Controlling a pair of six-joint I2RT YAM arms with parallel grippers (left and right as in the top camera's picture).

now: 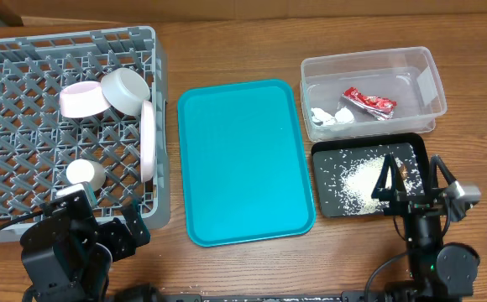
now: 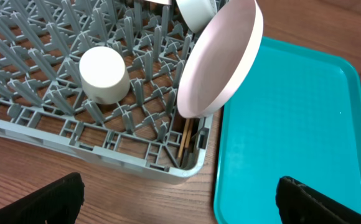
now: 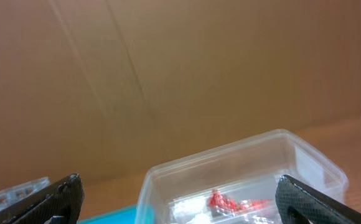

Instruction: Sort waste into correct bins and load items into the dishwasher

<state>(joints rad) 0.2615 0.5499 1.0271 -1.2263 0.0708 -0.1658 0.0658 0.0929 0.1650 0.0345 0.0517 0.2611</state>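
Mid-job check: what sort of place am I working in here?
Likely a tabletop dish-clearing practice setup rather than a real kitchen: a grey dish rack, a teal tray, and a clear tub and black tray as bins, on a wooden table.

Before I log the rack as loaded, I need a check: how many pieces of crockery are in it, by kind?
bowls: 2 (pink bowl, grey-green bowl)
plate: 1
cup: 1
Total in the rack: 4
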